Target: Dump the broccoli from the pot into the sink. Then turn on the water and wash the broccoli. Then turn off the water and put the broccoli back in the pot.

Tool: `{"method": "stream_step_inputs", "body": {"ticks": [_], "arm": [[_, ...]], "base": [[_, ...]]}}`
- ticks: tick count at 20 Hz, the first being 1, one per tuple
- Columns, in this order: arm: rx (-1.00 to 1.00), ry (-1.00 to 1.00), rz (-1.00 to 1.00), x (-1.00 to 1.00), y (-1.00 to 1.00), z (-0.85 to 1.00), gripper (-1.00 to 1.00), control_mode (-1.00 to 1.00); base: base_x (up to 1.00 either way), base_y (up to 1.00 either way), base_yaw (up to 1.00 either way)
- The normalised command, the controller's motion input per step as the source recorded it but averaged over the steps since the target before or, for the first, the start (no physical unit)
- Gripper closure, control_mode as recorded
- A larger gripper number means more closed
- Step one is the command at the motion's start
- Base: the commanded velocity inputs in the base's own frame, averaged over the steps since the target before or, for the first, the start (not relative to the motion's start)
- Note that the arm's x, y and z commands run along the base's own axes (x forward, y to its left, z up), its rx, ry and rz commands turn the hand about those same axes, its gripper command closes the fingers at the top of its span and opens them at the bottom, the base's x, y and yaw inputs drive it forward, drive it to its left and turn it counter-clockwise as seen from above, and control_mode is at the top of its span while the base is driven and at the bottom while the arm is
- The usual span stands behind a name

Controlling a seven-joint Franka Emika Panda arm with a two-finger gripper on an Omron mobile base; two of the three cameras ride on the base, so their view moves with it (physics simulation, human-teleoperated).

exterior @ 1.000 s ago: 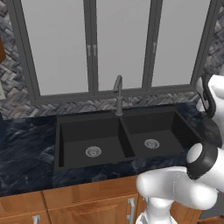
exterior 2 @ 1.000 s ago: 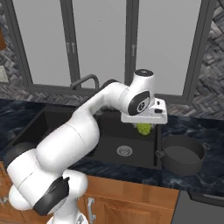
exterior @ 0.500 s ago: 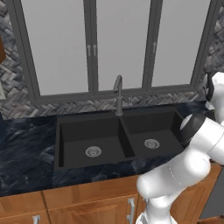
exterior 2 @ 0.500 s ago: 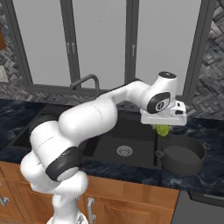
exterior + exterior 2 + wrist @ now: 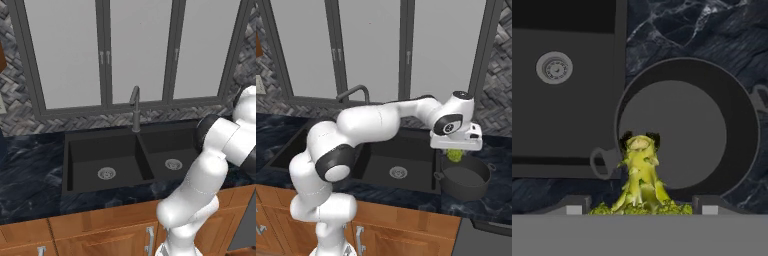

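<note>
Broccoli (image 5: 639,187) gripped in wide-set jaws above pot (image 5: 466,176), head cut off, fingertips mostly hidden

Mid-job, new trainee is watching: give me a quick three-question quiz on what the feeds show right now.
1. True or false: the broccoli lies in the sink.
2. What is directly below the tool? A) left drain B) pot C) faucet
3. What is inside the pot right now?

Key:
1. False; the tool is shut on it, holding it in the air.
2. B
3. Nothing; its bottom is bare in the hand view.
</note>
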Motion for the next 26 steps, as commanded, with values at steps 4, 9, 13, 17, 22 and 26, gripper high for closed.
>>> {"method": "stream_step_inputs", "body": {"ticks": [4, 9, 13, 17, 22, 26], "arm": [[0.0, 0.0, 0.0, 0.16, -0.26, -0.29, 1.0, -1.0], [0.0, 0.0, 0.0, 0.18, -0.21, -0.25, 1.0, -1.0], [0.01, 0.0, 0.0, 0.2, -0.24, -0.3, 1.0, -1.0], [0.0, 0.0, 0.0, 0.2, -0.24, -0.29, 1.0, -1.0], [0.0, 0.0, 0.0, 0.21, -0.14, -0.28, 1.0, -1.0], [0.0, 0.02, 0.0, 0.24, 0.0, -0.37, 1.0, -1.0]], "base": [[0.0, 0.0, 0.0], [0.0, 0.0, 0.0], [0.0, 0.0, 0.0], [0.0, 0.0, 0.0], [0.0, 0.0, 0.0], [0.0, 0.0, 0.0]]}}
